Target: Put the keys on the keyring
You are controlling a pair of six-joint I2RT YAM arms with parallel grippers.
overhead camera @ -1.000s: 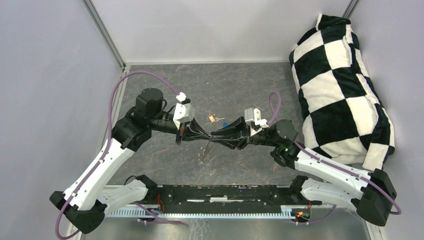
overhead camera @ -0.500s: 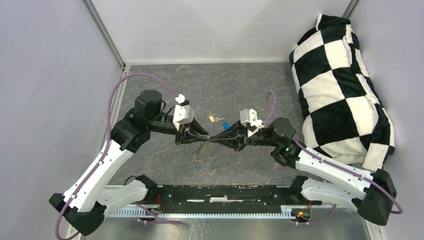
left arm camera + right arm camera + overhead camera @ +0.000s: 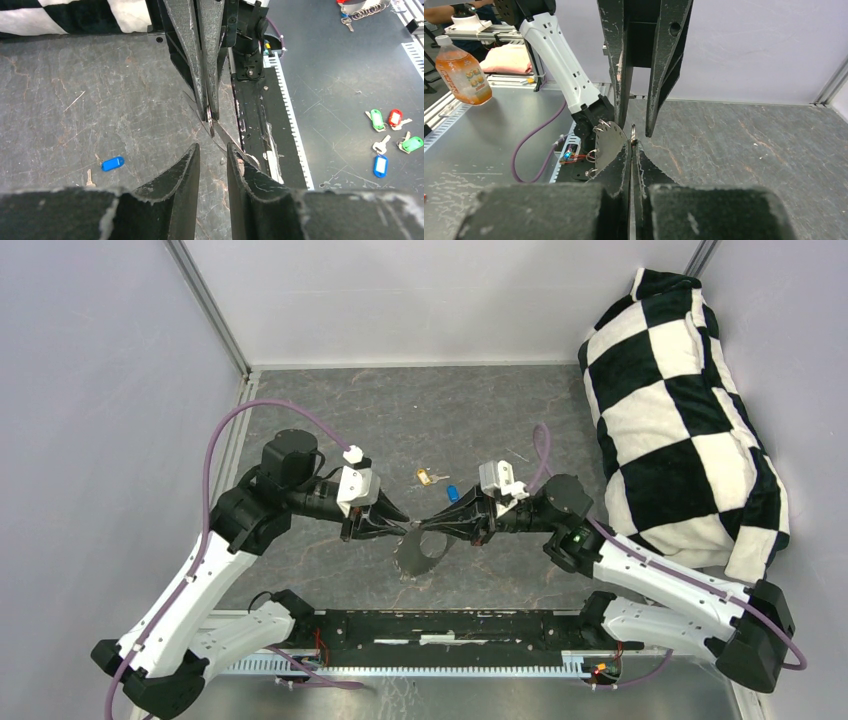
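Observation:
The keyring (image 3: 420,552) is a grey-silver loop that hangs over the table at the middle. My right gripper (image 3: 428,524) is shut on its upper edge. In the right wrist view the jaws (image 3: 631,145) pinch the thin band, and the keyring (image 3: 608,142) spreads to their left. My left gripper (image 3: 398,521) stands open just left of it, with nothing between its fingers (image 3: 190,160). The left wrist view shows the keyring (image 3: 227,137) beyond my left gripper (image 3: 212,148). Both keys lie on the table behind: the gold one (image 3: 428,477) and the blue one (image 3: 453,492), the blue key (image 3: 112,163) also in the left wrist view.
A black-and-white chequered cushion (image 3: 680,410) fills the right side. A black rail (image 3: 430,630) runs along the near edge between the arm bases. Coloured key tags (image 3: 395,132) lie on a lower surface off the table. An orange bottle (image 3: 464,70) stands on that same surface.
My left gripper has opened and drawn back to the left. My right gripper has shut on the keyring, which now hangs lower and flatter from it.

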